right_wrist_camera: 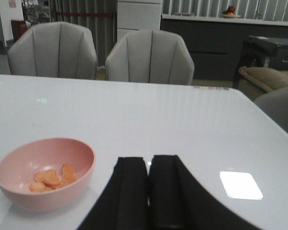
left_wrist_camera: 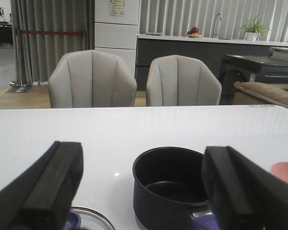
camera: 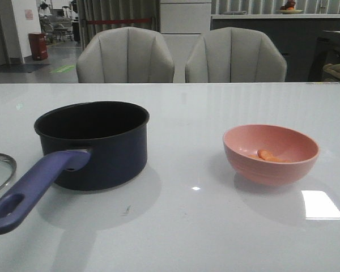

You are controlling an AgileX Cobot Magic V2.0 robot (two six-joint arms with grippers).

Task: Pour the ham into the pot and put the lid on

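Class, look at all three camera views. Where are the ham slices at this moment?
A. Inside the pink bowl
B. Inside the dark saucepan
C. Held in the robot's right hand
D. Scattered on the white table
A. The ham lies inside the pink bowl, while the pot is empty inside.

1. It looked like a showroom-style kitchen and dining space: beyond the open left claw (left_wrist_camera: 141, 191) stood two padded grey chairs (left_wrist_camera: 92, 79) at a glossy white table (left_wrist_camera: 134, 127).
2. Farther behind ran a dark counter (left_wrist_camera: 182, 50) with a curved steel tap (left_wrist_camera: 217, 21) and potted green plant (left_wrist_camera: 253, 29).
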